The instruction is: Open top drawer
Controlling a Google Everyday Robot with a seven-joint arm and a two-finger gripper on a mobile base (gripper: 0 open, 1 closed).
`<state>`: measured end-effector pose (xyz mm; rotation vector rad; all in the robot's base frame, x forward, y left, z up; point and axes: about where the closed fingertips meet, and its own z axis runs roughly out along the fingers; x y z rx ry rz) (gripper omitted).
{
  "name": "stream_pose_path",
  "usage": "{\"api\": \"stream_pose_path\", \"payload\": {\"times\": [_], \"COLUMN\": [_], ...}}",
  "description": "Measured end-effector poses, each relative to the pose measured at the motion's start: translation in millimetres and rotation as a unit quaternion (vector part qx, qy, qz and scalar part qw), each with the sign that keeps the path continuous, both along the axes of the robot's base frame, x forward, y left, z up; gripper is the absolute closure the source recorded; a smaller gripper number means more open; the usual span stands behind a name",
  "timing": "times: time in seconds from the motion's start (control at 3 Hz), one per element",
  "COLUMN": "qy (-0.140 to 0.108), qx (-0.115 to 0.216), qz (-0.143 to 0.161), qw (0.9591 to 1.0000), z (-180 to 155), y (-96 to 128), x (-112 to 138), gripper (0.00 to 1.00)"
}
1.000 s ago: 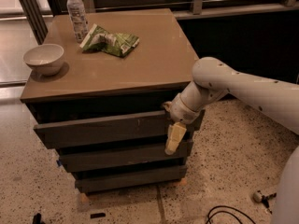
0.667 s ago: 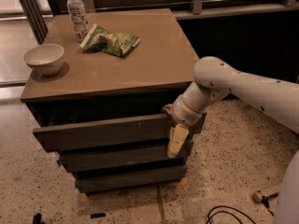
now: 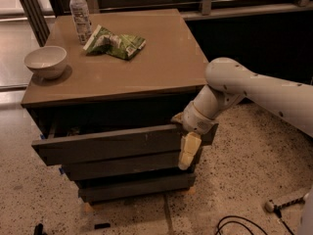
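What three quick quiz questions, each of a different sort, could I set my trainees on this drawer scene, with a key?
1. Fill in: near the left edge of the cabinet top stands a white ___.
2. True or false: the top drawer is fully shut.
3. Where is the gripper? A. raised high above the cabinet. B. at the right end of the top drawer's front. C. behind the cabinet.
Key: 1 bowl; 2 false, it stands partly open, with a dark gap above its front; 3 B.
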<state>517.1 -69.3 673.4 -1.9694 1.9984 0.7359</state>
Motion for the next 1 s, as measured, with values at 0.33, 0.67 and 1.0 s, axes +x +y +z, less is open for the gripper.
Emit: {"api": "stream_pose_path", "payload": {"times": [0.33,0.67,1.0], "qy": [0.034,0.065,0.067], "qx": [-0.002,-0.004,-0.005], "qz": [0.009,0.022,0.023], "qw": [0.9994,0.9976,0.9974], "z": [14,26,26], "y": [1,3,3], "x": [-27,-51,-52], "gripper": [0.00,0.00,0.00]}}
